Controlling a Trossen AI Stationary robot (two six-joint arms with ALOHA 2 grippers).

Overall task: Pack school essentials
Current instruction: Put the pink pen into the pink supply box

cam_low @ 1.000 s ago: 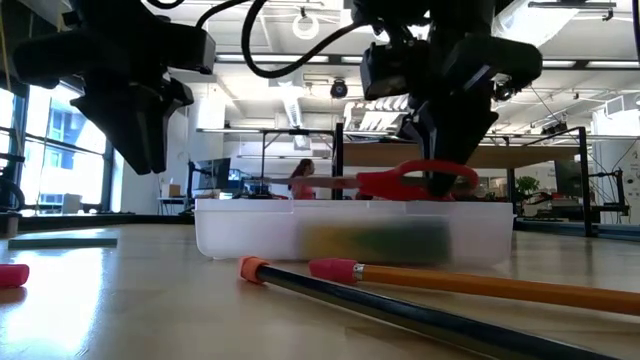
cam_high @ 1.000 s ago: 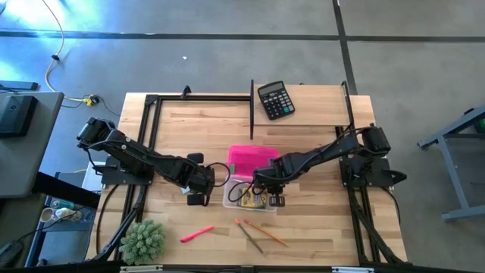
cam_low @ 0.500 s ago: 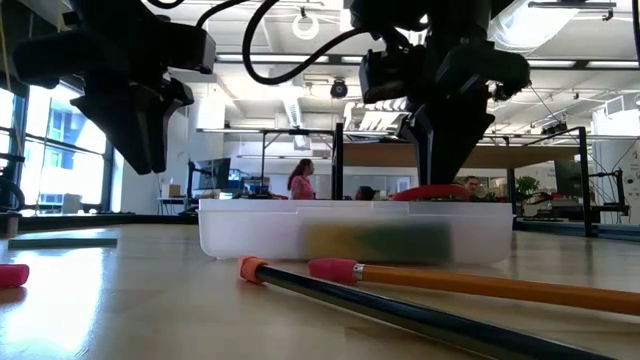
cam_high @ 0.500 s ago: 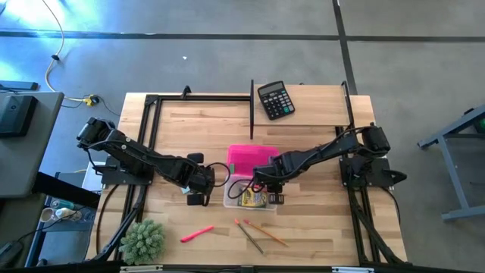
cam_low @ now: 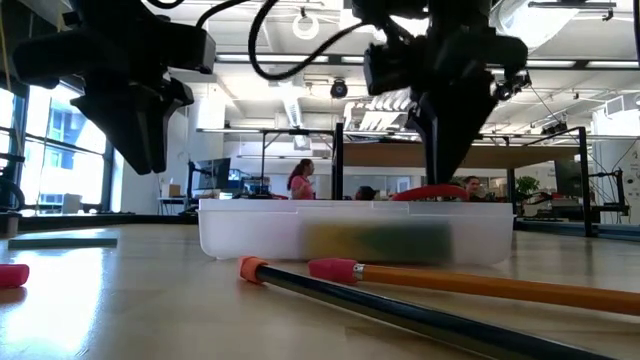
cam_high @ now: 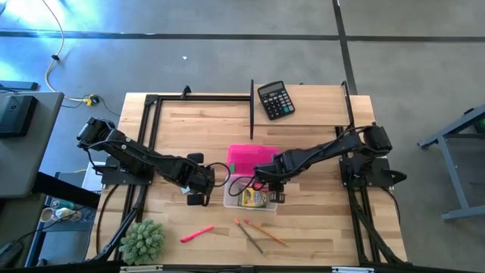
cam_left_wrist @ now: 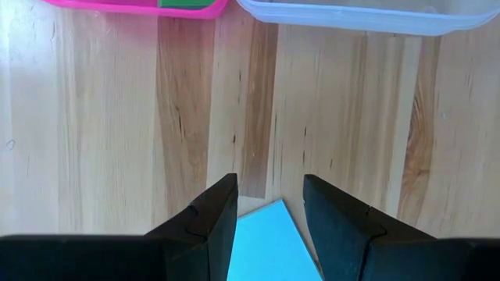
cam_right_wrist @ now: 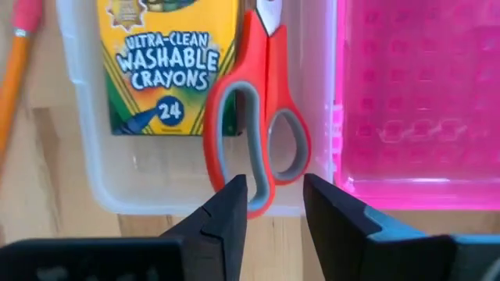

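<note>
A clear box (cam_high: 241, 199) stands mid-table and holds the yellow-green crayon box (cam_right_wrist: 168, 62) and the red-handled scissors (cam_right_wrist: 258, 148), which lie tilted beside it. My right gripper (cam_right_wrist: 275, 203) is open just above the scissors' handle loops, over the box (cam_low: 350, 240). My left gripper (cam_left_wrist: 270, 211) is open, left of the box, raised above the light-blue sticky-note pad (cam_left_wrist: 269, 246) lying on the table. The red-pink pen (cam_high: 197, 233) and two pencils (cam_high: 258, 231) lie near the table's near edge. The eraser I cannot make out for sure. My right gripper points down from above, its open fingers standing on either side of the scissors' handle end (cam_right_wrist: 258, 204), which lies on the clear box's rim. I cannot tell whether the fingertips touch the handles.
The pink lid (cam_high: 252, 158) lies right behind the box. A black calculator (cam_high: 274, 99) sits near the far edge and a spiky green plant ball (cam_high: 144, 241) at the near left corner. Black frame rails (cam_high: 251, 98) cross the far half. People show in the room behind.
My right gripper has opened and moved up a little over the clear box. The scissors, held above the rim a second ago, have gone down and now lie in the box, with only the handle top showing over the rim in the low view.
</note>
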